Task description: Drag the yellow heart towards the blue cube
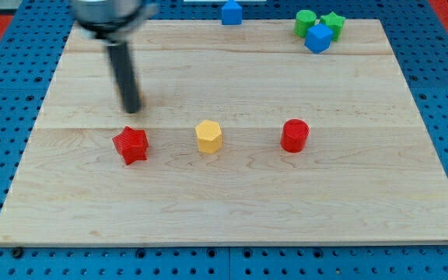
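Observation:
The only yellow block [208,136] lies at the board's middle and looks six-sided rather than heart-shaped. A blue cube [318,37] lies near the view's top right, touching a green cylinder [305,22] and a green star [334,23]. My tip [131,110] is on the board at the view's left. It is well to the left of the yellow block and slightly above it, and just above a red star [131,145] without touching it.
A red cylinder [294,135] lies to the right of the yellow block. A second blue block [231,12] sits at the board's top edge, centre. The wooden board [232,210] rests on a blue pegboard surface.

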### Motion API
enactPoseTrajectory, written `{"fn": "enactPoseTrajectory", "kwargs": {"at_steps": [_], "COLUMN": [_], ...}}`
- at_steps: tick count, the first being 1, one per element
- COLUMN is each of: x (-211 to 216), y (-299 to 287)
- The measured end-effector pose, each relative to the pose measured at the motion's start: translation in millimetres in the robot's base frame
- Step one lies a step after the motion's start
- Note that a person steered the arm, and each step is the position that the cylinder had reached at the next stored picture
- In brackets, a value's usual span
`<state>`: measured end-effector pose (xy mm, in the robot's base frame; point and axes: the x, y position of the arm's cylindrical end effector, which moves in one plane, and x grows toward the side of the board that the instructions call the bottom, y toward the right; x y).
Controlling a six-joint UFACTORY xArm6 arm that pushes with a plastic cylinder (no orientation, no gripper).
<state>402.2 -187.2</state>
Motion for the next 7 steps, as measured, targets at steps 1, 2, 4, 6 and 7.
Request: {"fn": "enactPoseTrajectory", "kwargs": {"at_steps": [1, 2, 4, 6, 7], "x": [-72.7, -149.6, -118.1, -112.9, -112.1], "y": [7.7, 46.8, -44.7, 110.9, 129.9]}}
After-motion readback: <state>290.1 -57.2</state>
